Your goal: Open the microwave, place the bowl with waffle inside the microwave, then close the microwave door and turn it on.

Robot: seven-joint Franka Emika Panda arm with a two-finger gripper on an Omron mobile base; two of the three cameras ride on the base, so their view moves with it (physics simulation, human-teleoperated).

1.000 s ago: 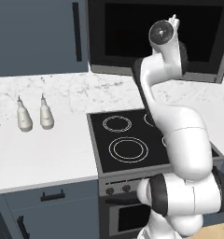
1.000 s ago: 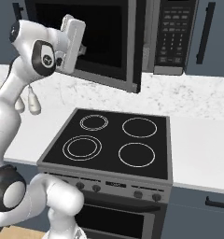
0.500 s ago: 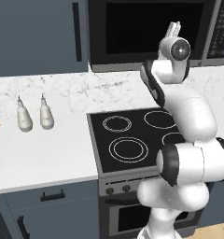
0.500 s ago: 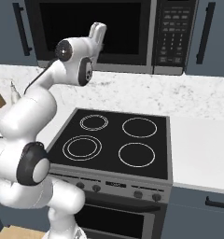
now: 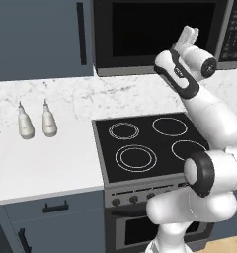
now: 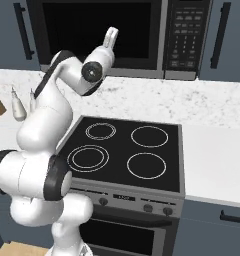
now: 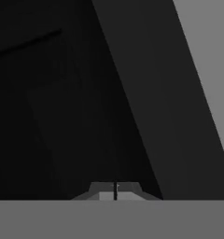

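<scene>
Since the earlier frames the microwave door [image 5: 162, 37] has swung from well ajar to flat against its frame, and the arm has followed it across, so the gripper [image 5: 188, 35] is now raised in front of the door's right part, just left of the keypad strip [image 5: 236, 30]. Going left to right in the left base view: a blue-grey cabinet door [image 5: 41, 37] hangs over the marble counter [image 5: 56, 148], where two small pale bottles [image 5: 36, 121] stand side by side, near each other but apart; then comes the black cooktop [image 5: 150, 143] with its four burner rings; above it sits the microwave [image 6: 117, 35], and the white arm rises before it. The bowl with the waffle cannot be made out in these pictures; I take it to be inside, behind the shut door, but the black glass hides it. In the hand view the two fingertips [image 7: 107, 190] stand pressed together with a thin seam between them and nothing held, facing dark glass and a grey border. The door looks like a stiff, wide, hinged panel, light to push and best pressed flat near its free right edge. What seems left is the keypad: small hard buttons that likely want a short, square press from closed fingertips, since an angled touch could slide off.
</scene>
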